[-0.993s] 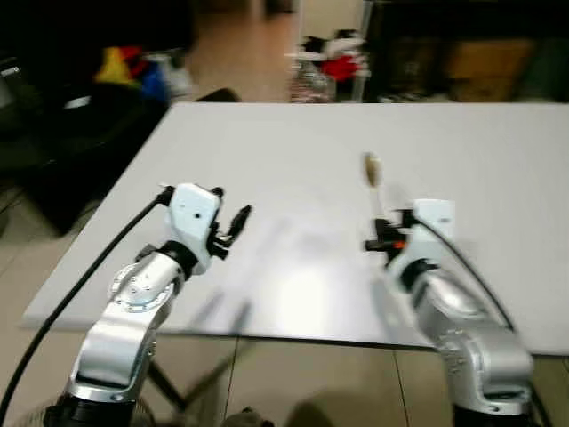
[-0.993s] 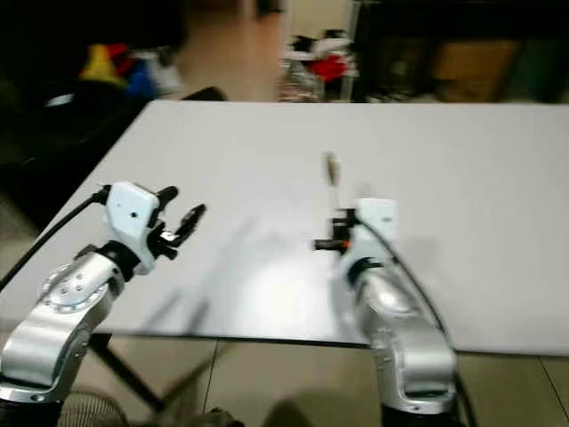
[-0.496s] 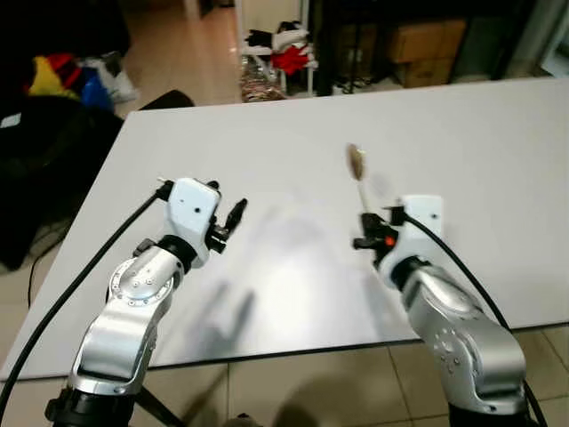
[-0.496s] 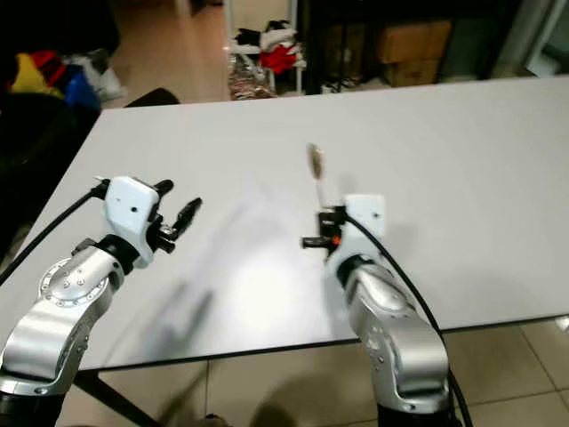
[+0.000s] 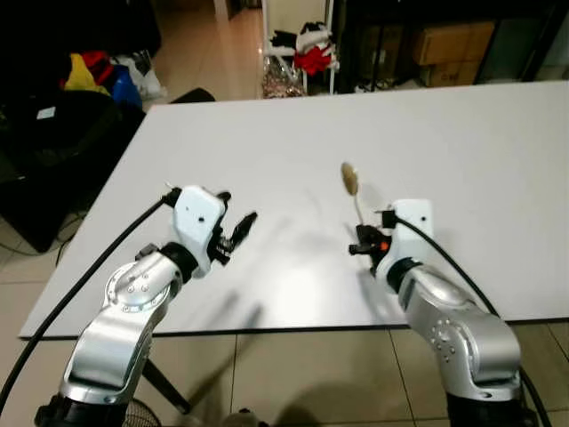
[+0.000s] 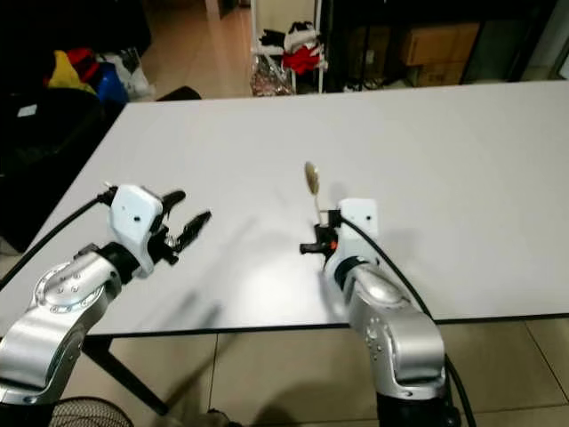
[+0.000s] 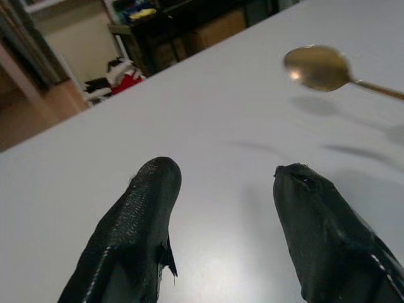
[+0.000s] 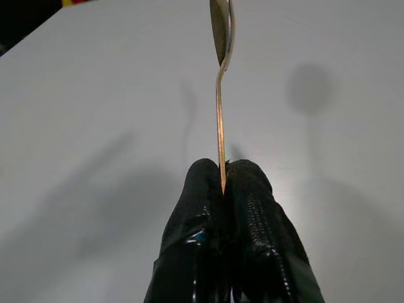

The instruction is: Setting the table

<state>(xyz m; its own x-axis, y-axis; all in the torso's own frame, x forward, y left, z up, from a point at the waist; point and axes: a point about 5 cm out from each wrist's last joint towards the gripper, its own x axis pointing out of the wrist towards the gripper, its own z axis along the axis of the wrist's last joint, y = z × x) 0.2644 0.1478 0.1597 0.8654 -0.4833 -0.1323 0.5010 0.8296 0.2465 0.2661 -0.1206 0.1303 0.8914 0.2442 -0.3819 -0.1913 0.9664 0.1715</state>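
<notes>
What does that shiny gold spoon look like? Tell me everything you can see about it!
The shiny gold metal spoon has a small oval bowl and a long thin handle with a slight bend just below the bowl. The right gripper holds it by the handle, pinched between its two black fingers. The spoon sticks out in front of the gripper, bowl farthest away, above the plain white table. Its shadow falls on the tabletop. Only the gripper touches it.

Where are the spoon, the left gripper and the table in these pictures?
spoon (image 8: 218, 120): right wrist view, on the thin handle above the fingers.
left gripper (image 7: 221, 183): left wrist view, midway between its two open fingertips.
table (image 5: 498, 133): left eye view, on bare white top at the far right.
</notes>
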